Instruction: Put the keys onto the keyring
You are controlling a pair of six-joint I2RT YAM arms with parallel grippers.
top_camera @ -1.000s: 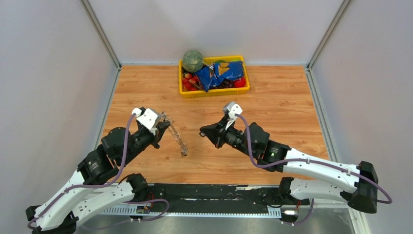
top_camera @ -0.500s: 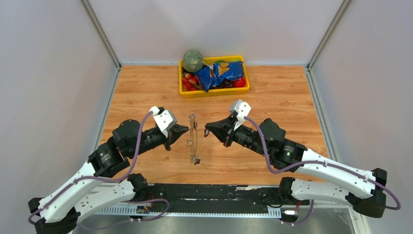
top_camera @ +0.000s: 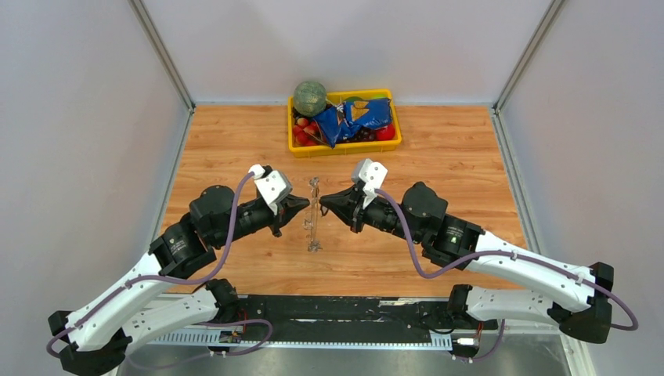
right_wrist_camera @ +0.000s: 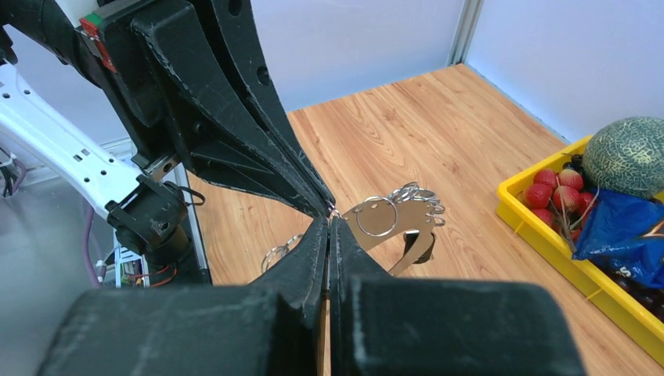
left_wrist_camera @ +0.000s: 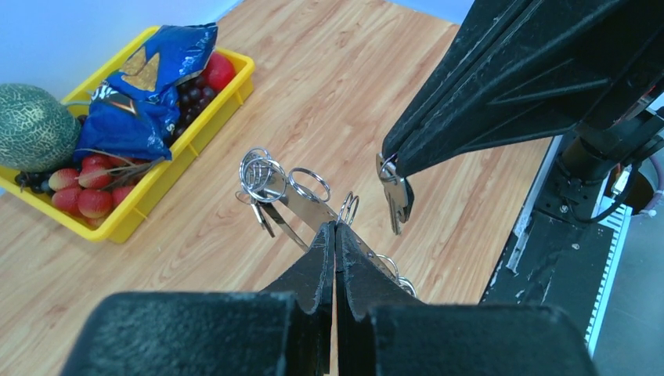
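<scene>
While the left fingers (left_wrist_camera: pixel 335 235) are squeezed tight on the keyring (left_wrist_camera: pixel 301 197) and the right fingers (left_wrist_camera: pixel 391 153) pinch one key (left_wrist_camera: pixel 396 200) just beside it, one key looks hooked on already.

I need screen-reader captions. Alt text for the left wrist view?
The left gripper, fingers shut, pinches the keyring, a silver strip fringed with small rings; the right gripper holds a key beside it. A yellow tray of fruit sits on the wooden table behind.
</scene>
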